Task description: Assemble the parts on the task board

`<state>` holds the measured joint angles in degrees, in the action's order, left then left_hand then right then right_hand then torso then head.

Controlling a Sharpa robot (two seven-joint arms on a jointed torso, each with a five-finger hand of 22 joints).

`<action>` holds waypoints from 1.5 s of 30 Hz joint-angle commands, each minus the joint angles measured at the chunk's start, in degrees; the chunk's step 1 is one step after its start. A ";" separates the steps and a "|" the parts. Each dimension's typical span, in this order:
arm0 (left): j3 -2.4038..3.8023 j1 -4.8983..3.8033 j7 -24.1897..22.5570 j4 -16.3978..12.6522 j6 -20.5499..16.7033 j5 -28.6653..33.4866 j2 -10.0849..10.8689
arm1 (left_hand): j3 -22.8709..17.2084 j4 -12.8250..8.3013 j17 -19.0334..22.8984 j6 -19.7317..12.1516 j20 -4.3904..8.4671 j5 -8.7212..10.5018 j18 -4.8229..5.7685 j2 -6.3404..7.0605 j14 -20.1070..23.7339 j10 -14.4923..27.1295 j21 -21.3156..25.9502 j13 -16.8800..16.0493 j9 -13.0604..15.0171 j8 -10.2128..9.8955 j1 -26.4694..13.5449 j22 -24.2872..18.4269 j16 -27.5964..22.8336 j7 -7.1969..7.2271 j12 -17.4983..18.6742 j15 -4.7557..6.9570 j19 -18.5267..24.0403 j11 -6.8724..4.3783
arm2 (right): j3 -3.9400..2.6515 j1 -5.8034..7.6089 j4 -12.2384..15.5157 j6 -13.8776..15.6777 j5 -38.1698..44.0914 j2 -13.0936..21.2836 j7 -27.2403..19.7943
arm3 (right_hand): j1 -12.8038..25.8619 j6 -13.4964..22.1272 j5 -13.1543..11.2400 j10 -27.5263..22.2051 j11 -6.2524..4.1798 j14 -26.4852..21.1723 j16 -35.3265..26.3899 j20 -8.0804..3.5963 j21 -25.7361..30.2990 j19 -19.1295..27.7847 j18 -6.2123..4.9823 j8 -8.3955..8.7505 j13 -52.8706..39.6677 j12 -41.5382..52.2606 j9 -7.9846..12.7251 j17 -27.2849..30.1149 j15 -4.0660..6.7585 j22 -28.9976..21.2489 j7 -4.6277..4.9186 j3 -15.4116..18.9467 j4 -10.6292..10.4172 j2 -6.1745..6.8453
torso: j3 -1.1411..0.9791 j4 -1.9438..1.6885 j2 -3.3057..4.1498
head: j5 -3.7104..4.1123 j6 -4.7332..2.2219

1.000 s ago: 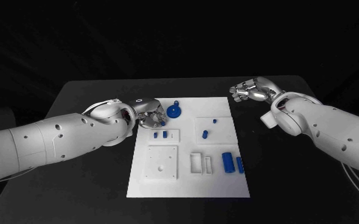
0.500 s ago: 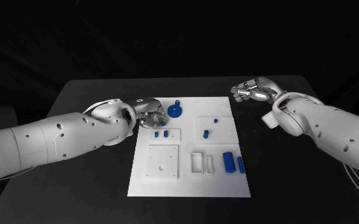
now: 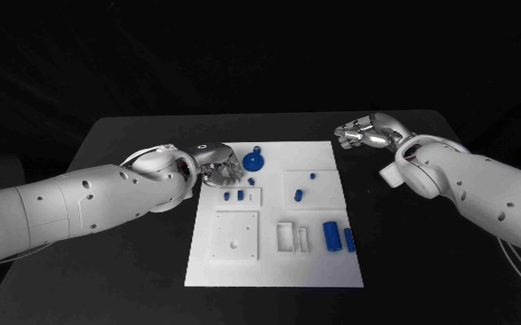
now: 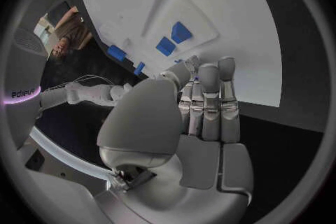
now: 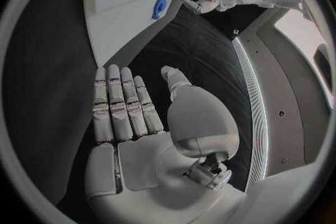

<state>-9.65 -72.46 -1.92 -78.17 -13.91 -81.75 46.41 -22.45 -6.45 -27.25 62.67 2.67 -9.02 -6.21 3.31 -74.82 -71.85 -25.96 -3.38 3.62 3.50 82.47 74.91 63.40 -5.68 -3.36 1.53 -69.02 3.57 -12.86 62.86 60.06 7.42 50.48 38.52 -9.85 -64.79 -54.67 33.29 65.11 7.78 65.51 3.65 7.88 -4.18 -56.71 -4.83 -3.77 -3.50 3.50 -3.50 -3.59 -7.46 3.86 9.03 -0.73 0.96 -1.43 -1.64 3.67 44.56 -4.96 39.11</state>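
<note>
I see the task board (image 3: 274,265) lying in the middle of the black surface (image 3: 130,265), in the centre of the head frame. My left robot hand (image 3: 219,172) sits at the board's upper left edge, beside a round blue part (image 3: 253,162) near the top of the board. In the left wrist view its fingers (image 4: 210,102) lie straight and side by side with nothing between them and the thumb, so I read it as only slightly open and empty. My right robot hand (image 3: 363,132) is off the board, over the dark surface just beyond its upper right corner. The right wrist view shows its fingers (image 5: 119,103) extended flat, thumb apart, holding nothing. Two longer blue parts (image 3: 338,237) lie at the board's lower right, and small blue pieces (image 3: 233,195) sit in the recessed block left of centre.
</note>
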 commanded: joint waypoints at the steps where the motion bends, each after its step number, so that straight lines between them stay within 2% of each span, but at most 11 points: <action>1: -0.01 0.05 -0.84 0.09 -0.46 0.51 -0.13 | -0.35 -0.06 -0.05 -0.25 -0.01 0.10 -0.99 0.56 -0.39 0.27 0.12 -0.03 -0.05 0.05 -0.16 1.18 -0.25 -0.11 0.05 0.06 -0.25 -0.15 | -0.05 -0.03 0.04 -0.35 -0.24 0.04 -0.46 | 0.46 -0.32 0.37 -0.03 -0.33 -0.22 -0.15 -0.10 0.00 0.07 -0.22 0.29 0.08 -0.15 -0.02 0.07 0.04 -0.07 -0.05 -0.38 -0.04 0.02 | 0.02 -0.01 -0.01 | 0.00 -0.11; 11: 0.01 0.05 -0.85 0.38 -1.37 0.71 -0.06 | -0.45 0.00 -0.05 -0.47 0.00 0.17 -0.98 0.71 -0.40 0.30 0.12 -0.03 -0.07 0.01 -0.07 1.19 -0.36 -0.11 0.05 0.05 -0.24 -0.13 | -0.05 -0.04 0.05 -0.34 -0.25 0.10 -0.47 | 0.46 -0.32 0.37 -0.03 -0.33 -0.22 -0.15 -0.10 0.00 0.07 -0.22 0.29 0.08 -0.15 -0.02 0.07 0.04 -0.07 -0.05 -0.38 -0.04 0.02 | 0.05 -0.04 -0.01 | -0.01 -0.21; 15: 0.12 0.02 -1.37 0.56 -3.09 1.40 0.09 | -0.04 0.36 0.06 -0.75 -0.15 0.73 -0.85 1.76 -0.01 0.78 0.45 -0.03 -0.06 0.04 -0.61 1.03 -0.69 -0.11 0.03 -0.08 -0.07 -0.03 | -0.05 -0.04 0.02 -0.29 -0.25 0.19 -0.46 | 0.46 -0.32 0.37 -0.03 -0.33 -0.22 -0.15 -0.10 0.00 0.07 -0.22 0.29 0.08 -0.15 -0.02 0.07 0.04 -0.07 -0.05 -0.38 -0.04 0.02 | 0.05 -0.06 -0.04 | 0.06 -0.20; 17: 0.21 0.00 -1.64 0.56 -3.67 1.69 0.14 | 1.99 1.52 0.15 -1.05 -0.50 0.81 -0.54 3.73 0.36 1.70 1.29 -0.02 -0.04 0.08 -2.59 0.49 -0.92 -0.45 0.04 -0.38 0.02 0.23 | -0.05 -0.04 -0.01 -0.25 -0.25 0.22 -0.48 | 0.46 -0.32 0.37 -0.03 -0.33 -0.22 -0.15 -0.10 0.00 0.07 -0.22 0.29 0.08 -0.15 -0.02 0.07 0.04 -0.07 -0.05 -0.38 -0.04 0.02 | 0.06 -0.02 -0.05 | 0.12 -0.24; 20: 0.59 -0.14 -2.00 0.51 -4.39 2.03 0.14 | 5.69 3.50 0.28 -1.35 -0.61 1.42 -0.10 4.77 0.55 1.84 3.47 -0.03 -0.05 0.05 -2.66 -0.97 -1.01 -0.12 0.04 -0.45 -0.87 0.23 | -0.05 -0.05 -0.03 -0.20 -0.25 0.26 -0.48 | 0.46 -0.32 0.37 -0.03 -0.33 -0.22 -0.15 -0.10 0.00 0.07 -0.22 0.29 0.08 -0.15 -0.02 0.07 0.04 -0.07 -0.05 -0.38 -0.04 0.02 | 0.05 0.00 -0.04 | 0.04 -0.42; 22: 0.80 -0.34 -2.10 0.41 -4.64 2.14 0.15 | 8.39 4.92 0.42 -1.23 -0.53 2.26 0.14 4.55 0.50 1.68 5.03 -0.05 -0.04 0.06 -1.35 -1.77 -1.05 -0.29 0.02 -0.41 -1.75 0.23 | -0.05 -0.05 -0.03 -0.16 -0.25 0.27 -0.48 | 0.36 -0.30 0.34 -0.06 -0.33 -0.24 -0.15 -0.09 -0.01 0.07 -0.23 0.29 0.08 -0.15 -0.02 0.07 0.03 -0.06 -0.03 -0.31 0.04 -0.01 | 0.02 -0.01 -0.01 | 0.00 -0.49; 26: 1.09 -1.12 -2.12 0.11 -4.92 2.26 0.23 | 9.97 6.12 0.53 -1.04 -0.53 2.24 0.19 4.56 0.62 1.43 6.43 -0.05 -0.03 0.08 0.21 -1.09 -0.99 -0.37 0.02 -0.41 -2.30 0.20 | -0.05 -0.05 0.01 0.01 -0.25 0.28 -0.51 | -0.13 -0.33 0.01 -0.06 -0.35 -0.22 -0.15 -0.11 -0.01 0.07 -0.23 0.29 0.08 -0.15 -0.01 0.07 0.05 -0.06 -0.04 -0.59 0.52 0.05 | -0.02 0.00 -0.02 | 0.13 -0.61; 35: 1.32 -2.90 -2.17 -1.79 -2.55 2.02 0.51 | 8.80 3.65 0.36 3.27 0.24 0.97 0.58 2.56 0.99 -1.79 5.99 -0.09 0.10 0.13 3.12 1.10 -0.77 -0.17 -0.28 0.33 -1.64 -0.73 | -0.05 -0.05 0.39 1.32 0.85 0.18 -1.21 | -3.16 -2.22 -6.17 0.40 -0.59 0.26 -0.17 -0.40 -0.09 -0.43 -0.21 0.29 0.15 -0.22 -0.04 0.08 0.31 -0.06 -0.14 -5.90 6.83 0.84 | -0.03 0.02 0.01 | 0.34 -0.62; 38: 1.33 -3.15 -2.01 -2.47 -1.38 1.76 0.40 | 9.12 2.88 0.29 4.30 0.45 1.00 0.77 1.73 1.16 -2.48 5.55 -0.10 0.11 0.09 3.07 1.36 -0.64 0.05 -0.28 0.51 -1.26 -1.02 | -0.05 -0.05 1.08 1.98 2.47 0.18 -1.52 | -4.83 -4.35 -9.62 1.94 -1.32 1.98 -0.04 -1.06 -0.58 -1.84 -0.46 0.16 0.18 -0.26 -0.16 -0.06 1.09 0.05 -0.75 -10.30 10.24 1.28 | -0.01 0.01 0.02 | 0.30 -0.63; 41: 1.34 -3.24 -2.11 -2.84 -0.38 1.59 0.33 | 9.33 2.28 0.26 5.40 0.58 0.97 0.83 1.21 1.13 -3.45 5.24 -0.14 0.23 0.28 3.30 1.37 -0.57 0.28 -0.46 0.69 -1.11 -1.40 | -0.05 -0.05 1.77 2.30 4.01 0.17 -1.66 | -4.46 -5.93 -11.18 2.95 -1.64 3.20 -0.10 -1.74 -0.69 -3.03 -0.24 0.22 0.17 -0.25 -0.24 -0.13 1.56 -0.03 -1.00 -14.49 12.68 1.97 | 0.00 0.01 0.00 | 0.30 -0.87; 45: 1.34 -3.29 -2.42 -3.04 1.05 1.36 0.22 | 10.12 0.88 0.26 7.09 0.98 0.80 1.08 0.29 1.22 -4.64 4.43 -0.12 0.22 0.09 3.68 1.44 -0.60 0.47 -0.29 1.02 -0.62 -1.73 | -0.05 -0.05 2.53 2.67 6.42 0.17 -1.76 | -5.03 -7.20 -12.62 4.08 -2.12 5.09 0.09 -2.57 -1.25 -4.71 -0.48 0.05 0.12 -0.16 -0.33 -0.43 2.41 0.13 -1.28 -17.25 14.58 2.07 | -0.02 -0.05 -0.02 | 0.36 -0.84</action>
<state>-8.34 -75.67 -3.37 -81.04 -15.65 -79.94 46.76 -12.41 -5.31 -26.93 69.56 3.51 -7.92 -5.60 4.05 -73.58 -76.13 -21.32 -3.50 3.89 3.62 86.25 74.94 62.56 -5.18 -3.77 2.14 -69.79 1.85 -12.87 62.83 62.29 9.00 53.24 38.71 -10.64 -69.51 -61.59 20.85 68.88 5.56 70.28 3.65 5.32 -5.24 -61.05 -4.83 -3.76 -3.38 3.50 -3.78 -3.97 -5.06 3.91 7.75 -17.57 15.42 0.26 -1.64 3.68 44.54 -4.64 38.29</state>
